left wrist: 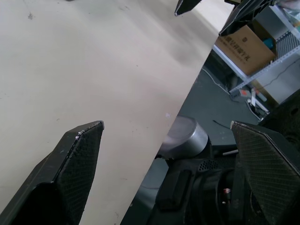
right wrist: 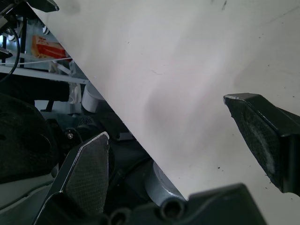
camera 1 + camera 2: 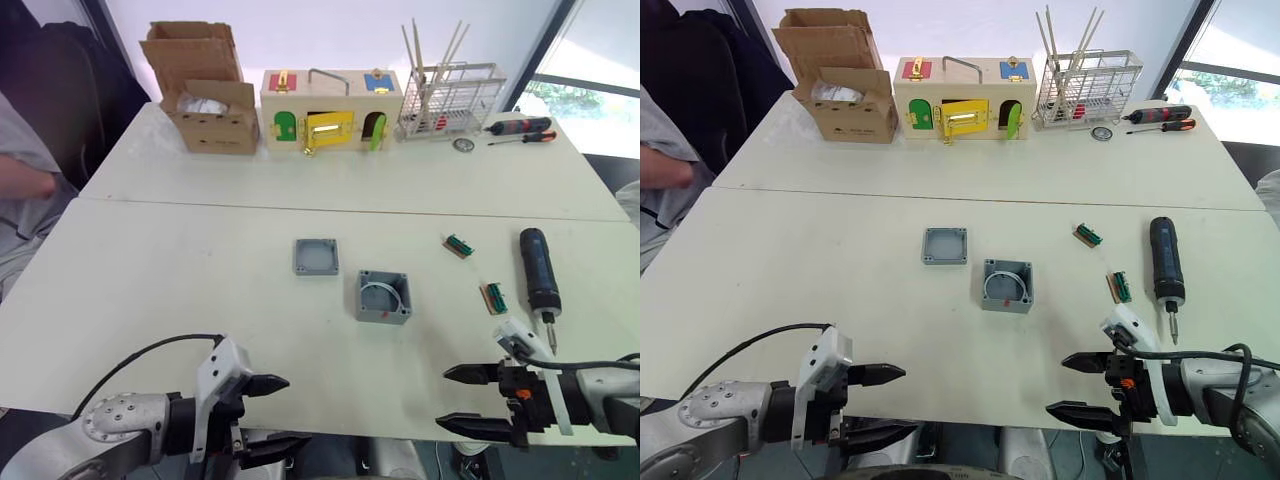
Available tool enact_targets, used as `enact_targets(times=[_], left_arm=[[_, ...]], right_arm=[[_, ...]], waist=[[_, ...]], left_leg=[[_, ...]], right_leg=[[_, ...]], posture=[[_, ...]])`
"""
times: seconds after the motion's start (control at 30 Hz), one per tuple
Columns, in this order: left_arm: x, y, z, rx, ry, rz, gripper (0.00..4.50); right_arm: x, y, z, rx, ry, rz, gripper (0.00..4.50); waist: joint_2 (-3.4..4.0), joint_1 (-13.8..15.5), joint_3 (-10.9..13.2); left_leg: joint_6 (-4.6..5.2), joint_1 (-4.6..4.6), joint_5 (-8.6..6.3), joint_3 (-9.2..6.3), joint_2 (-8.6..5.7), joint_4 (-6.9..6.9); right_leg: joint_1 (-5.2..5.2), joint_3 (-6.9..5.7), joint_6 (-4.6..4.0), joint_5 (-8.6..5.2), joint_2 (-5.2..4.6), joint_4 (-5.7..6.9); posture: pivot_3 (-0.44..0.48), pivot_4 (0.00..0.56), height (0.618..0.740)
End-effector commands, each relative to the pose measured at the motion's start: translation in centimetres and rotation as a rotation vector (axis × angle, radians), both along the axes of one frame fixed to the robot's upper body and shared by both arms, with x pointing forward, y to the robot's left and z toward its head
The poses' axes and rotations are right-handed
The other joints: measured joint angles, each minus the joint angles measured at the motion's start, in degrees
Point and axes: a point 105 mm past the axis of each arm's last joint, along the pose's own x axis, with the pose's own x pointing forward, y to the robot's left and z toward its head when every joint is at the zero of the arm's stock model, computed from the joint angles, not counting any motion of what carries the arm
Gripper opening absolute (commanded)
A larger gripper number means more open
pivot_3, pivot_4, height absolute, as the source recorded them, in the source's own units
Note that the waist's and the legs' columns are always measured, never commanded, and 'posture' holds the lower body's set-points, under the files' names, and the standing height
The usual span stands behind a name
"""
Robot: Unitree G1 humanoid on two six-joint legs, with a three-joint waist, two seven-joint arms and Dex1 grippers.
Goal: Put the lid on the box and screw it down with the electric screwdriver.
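Note:
The shallow grey lid [image 3: 316, 257] lies on the white table near its middle. Just right of it and a little nearer stands the deep grey box [image 3: 384, 296], open side up. The black electric screwdriver [image 3: 538, 271] lies flat at the right, bit pointing toward me. My left gripper [image 3: 262, 418] hangs open at the table's near edge, left of centre, holding nothing. At the near right edge my right gripper [image 3: 456, 400] is open too, just short of the screwdriver's bit. The wide-apart fingers [image 1: 79, 154] of the left gripper straddle the table edge.
Two small green connector pieces [image 3: 458, 245] [image 3: 494, 297] lie between box and screwdriver. Along the far edge stand a brown cardboard box [image 3: 205, 90], a wooden box with coloured doors [image 3: 331, 108], a wire rack [image 3: 450, 100] and two hand screwdrivers [image 3: 520, 130]. A person's arm [image 3: 25, 175] shows at left.

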Motion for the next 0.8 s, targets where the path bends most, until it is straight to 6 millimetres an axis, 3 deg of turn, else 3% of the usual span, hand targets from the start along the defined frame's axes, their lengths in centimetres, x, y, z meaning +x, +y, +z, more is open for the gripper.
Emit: enact_targets(times=[0.03, 0.43, 0.6, 0.67, 0.8], left_arm=[[0.3, -0.1, 0.5, -0.007, -0.036, 0.002, 4.47], [0.4, 0.0, 0.9, -0.022, -0.036, 0.002, 4.47], [1.1, 0.7, 0.3, 0.052, -0.066, 0.043, 4.47], [2.5, 1.8, 0.8, 0.086, -0.090, 0.082, 4.47], [6.7, 5.3, 3.8, 0.154, -0.128, 0.158, 4.47]], right_arm=[[0.3, 0.5, 0.4, 0.012, -0.039, 0.013, 4.50], [1.2, 0.9, 0.7, 0.034, -0.086, -0.004, 4.50], [2.2, 0.9, 1.0, 0.024, -0.137, -0.039, 4.50], [3.0, 0.9, 1.4, 0.039, -0.148, -0.085, 4.50], [4.3, 0.7, 3.3, 0.066, -0.206, -0.149, 4.50]], waist=[[0.01, 0.00, 0.00], [0.02, -0.01, 0.00], [0.02, -0.01, 0.00], [0.01, 0.00, 0.01], [0.02, 0.18, 0.01]], left_leg=[[0.00, 0.00, 0.00, 0.00, 0.00, 0.00], [-0.01, -0.02, -0.01, -0.05, 0.00, 0.00], [-0.02, -0.02, -0.01, -0.07, -0.01, 0.00], [-0.02, -0.02, -0.01, -0.08, -0.01, 0.00], [-0.17, -0.05, 0.07, -0.32, 0.00, 0.00]], right_leg=[[0.00, 0.00, 0.00, 0.00, 0.00, 0.00], [0.00, -0.03, 0.00, 0.00, -0.03, -0.01], [0.00, -0.04, 0.00, 0.00, -0.04, -0.01], [0.00, -0.05, 0.00, 0.00, -0.04, -0.01], [-0.02, -0.35, -0.04, 0.02, -0.07, 0.02]], posture=[[0.000, 0.150, 0.731], [0.000, 0.150, 0.731], [0.000, 0.150, 0.731], [0.000, 0.150, 0.731], [0.000, 0.150, 0.731]])
